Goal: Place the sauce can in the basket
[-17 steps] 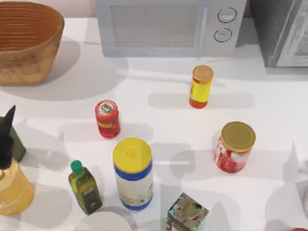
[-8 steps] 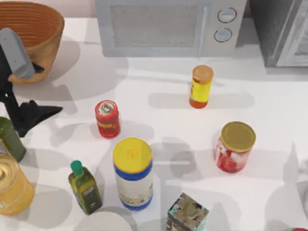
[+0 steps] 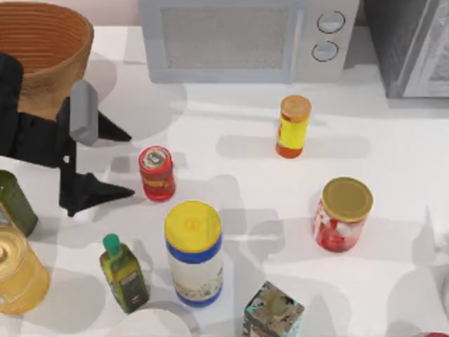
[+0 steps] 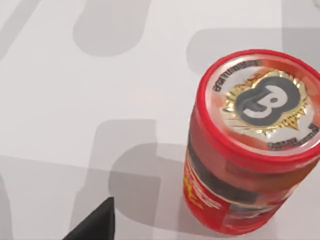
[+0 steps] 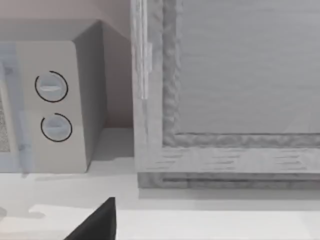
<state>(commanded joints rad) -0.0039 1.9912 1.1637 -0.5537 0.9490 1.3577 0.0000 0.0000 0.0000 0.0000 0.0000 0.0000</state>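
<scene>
Your top view cuts the basket (image 3: pixel 42 63) at its upper and left edges, and the left arm (image 3: pixel 28 133) covers part of its near wall. The amber jar (image 3: pixel 19 274) and green bottle (image 3: pixel 14 203) run off the left edge. In the left wrist view, the sauce can (image 4: pixel 252 145) is clipped at the right edge, its label lettering too blurred to read. One dark fingertip (image 5: pixel 95 222) juts in at the right wrist view's lower border.

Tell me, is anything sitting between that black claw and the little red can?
Nothing: in the top view, bare white table and shadow separate the open left claw from the sauce can.
</scene>
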